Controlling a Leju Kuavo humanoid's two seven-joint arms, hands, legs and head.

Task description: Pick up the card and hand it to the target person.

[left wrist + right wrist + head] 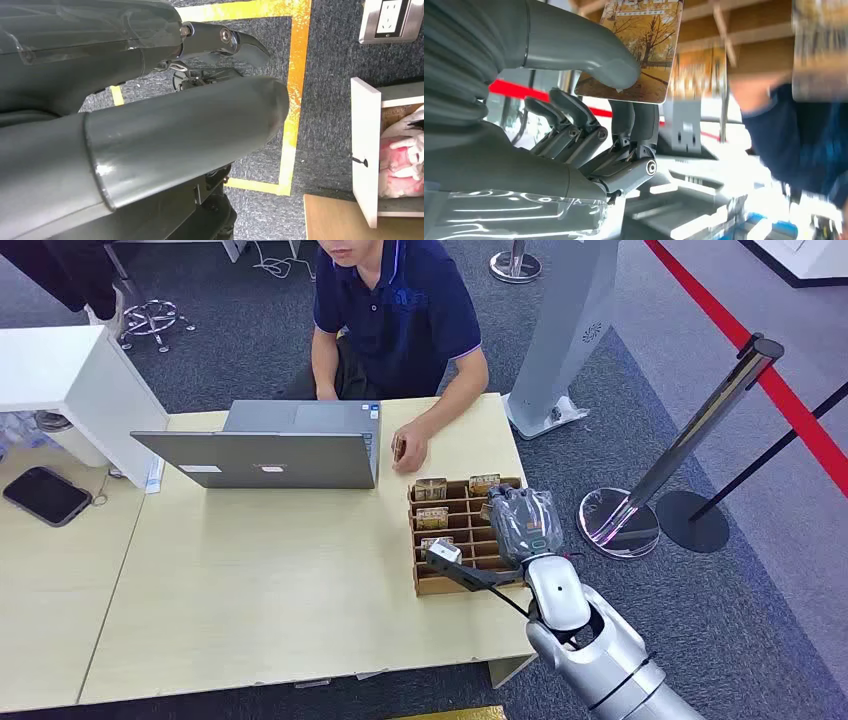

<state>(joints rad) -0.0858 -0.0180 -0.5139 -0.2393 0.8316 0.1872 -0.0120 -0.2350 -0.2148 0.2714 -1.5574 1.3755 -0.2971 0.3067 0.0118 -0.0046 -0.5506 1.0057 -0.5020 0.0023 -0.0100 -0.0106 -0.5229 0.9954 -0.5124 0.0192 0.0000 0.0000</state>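
A light wooden table stands on grey carpet, with a red barrier belt and stanchion posts off to the robot's right. Across the table a person in a dark blue polo shirt sits behind an open grey laptop, well beyond the right hand. That hand hovers over the far right part of a brown cardboard divider tray holding several cards upright in its slots. In the right wrist view the thick thumb and a darker finger pinch a card printed with an autumn tree scene, so the right hand is gripping the card; the tray's compartments lie just behind it. Whether the card has fully cleared its slot cannot be told.

The left hand hangs beside the robot over the carpet and yellow floor tape; its fingers are too hidden to say whether they are apart or curled.

Judging by this, the grasp is made and the lift is under way or about to be. What is left is carrying the card across the tray toward the seated person and releasing it to a waiting hand.
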